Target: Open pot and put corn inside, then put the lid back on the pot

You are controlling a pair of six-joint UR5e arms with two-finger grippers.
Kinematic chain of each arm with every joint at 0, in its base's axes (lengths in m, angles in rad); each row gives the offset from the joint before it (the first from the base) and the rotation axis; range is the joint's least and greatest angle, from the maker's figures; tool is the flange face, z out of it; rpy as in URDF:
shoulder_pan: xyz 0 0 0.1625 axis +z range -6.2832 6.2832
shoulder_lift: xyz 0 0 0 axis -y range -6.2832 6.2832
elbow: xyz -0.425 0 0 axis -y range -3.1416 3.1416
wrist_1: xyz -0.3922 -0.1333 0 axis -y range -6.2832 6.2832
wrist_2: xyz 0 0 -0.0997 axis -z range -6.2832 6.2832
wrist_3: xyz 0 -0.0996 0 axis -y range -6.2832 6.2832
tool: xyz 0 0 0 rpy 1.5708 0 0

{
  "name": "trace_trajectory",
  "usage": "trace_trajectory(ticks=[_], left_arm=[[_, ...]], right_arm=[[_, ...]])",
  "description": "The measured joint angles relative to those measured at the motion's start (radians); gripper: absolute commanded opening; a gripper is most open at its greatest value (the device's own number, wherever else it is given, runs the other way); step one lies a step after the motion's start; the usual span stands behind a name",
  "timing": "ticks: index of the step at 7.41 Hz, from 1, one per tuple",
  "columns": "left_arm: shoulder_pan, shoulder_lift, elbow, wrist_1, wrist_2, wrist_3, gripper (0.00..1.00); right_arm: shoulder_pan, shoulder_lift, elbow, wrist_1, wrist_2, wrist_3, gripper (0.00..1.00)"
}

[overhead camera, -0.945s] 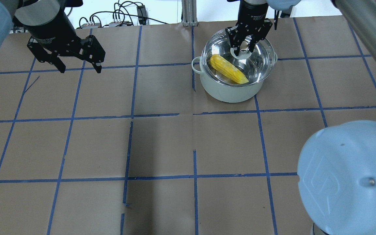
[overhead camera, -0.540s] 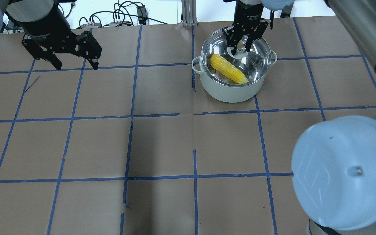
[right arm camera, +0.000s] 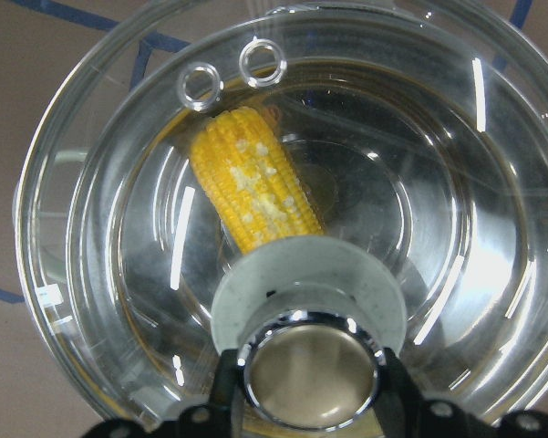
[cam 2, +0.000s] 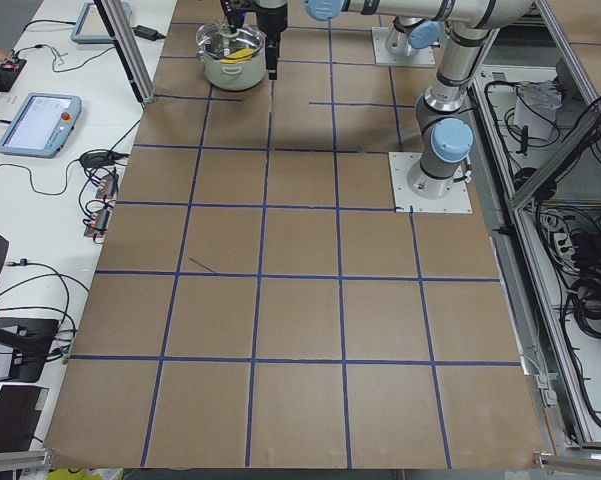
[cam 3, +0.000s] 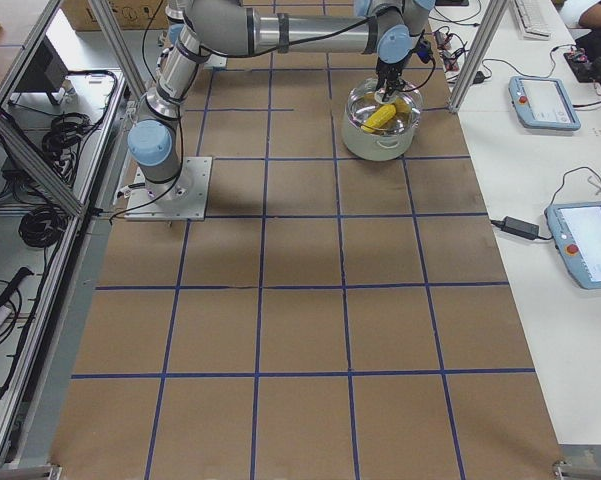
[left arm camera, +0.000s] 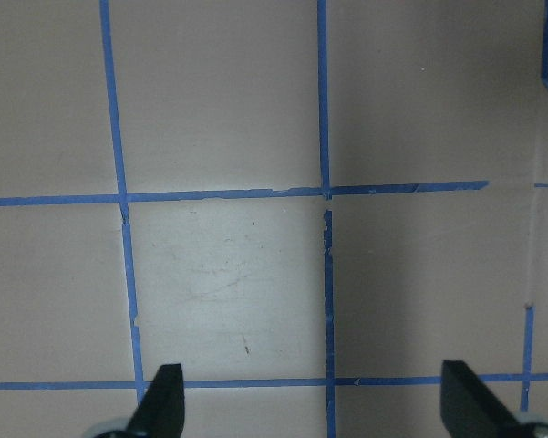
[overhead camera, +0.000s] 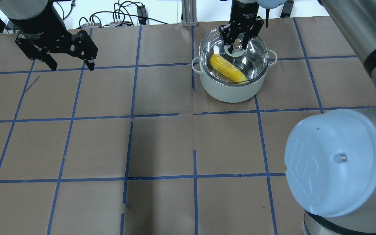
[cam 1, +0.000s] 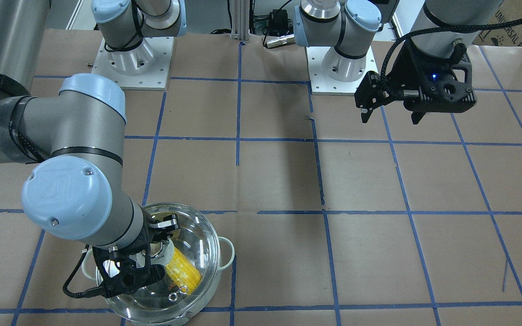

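Observation:
The pot [overhead camera: 227,93], mint-white outside and shiny inside, stands at the far right of the table, and also shows in the front view [cam 1: 218,276]. The corn [overhead camera: 228,68] lies inside it, seen through the glass in the right wrist view [right arm camera: 255,187]. My right gripper [overhead camera: 238,44] is shut on the knob [right arm camera: 310,370] of the clear lid [overhead camera: 256,55] and holds it over the pot's mouth. I cannot tell whether the lid rests on the rim. My left gripper [overhead camera: 72,67] hangs open and empty over the far left of the table, with only brown paper below it [left arm camera: 315,406].
Cables and small boxes [overhead camera: 119,19] lie along the far edge, next to an aluminium post [overhead camera: 188,13]. Blue tape lines grid the brown paper. My right arm's elbow [overhead camera: 335,163] fills the near right corner. Tablets [cam 3: 545,100] lie on the side bench.
My right gripper has carried the lid a little left and farther back, so it sits more squarely over the pot. My left gripper has moved left and back, still open.

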Motion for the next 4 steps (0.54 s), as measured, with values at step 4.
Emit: trace_trajectory(ticks=[4], left_arm=[[0.027, 0.012, -0.006, -0.006, -0.008, 0.018, 1.00]], right_arm=[[0.000, 0.012, -0.001, -0.005, -0.001, -0.005, 0.32]])
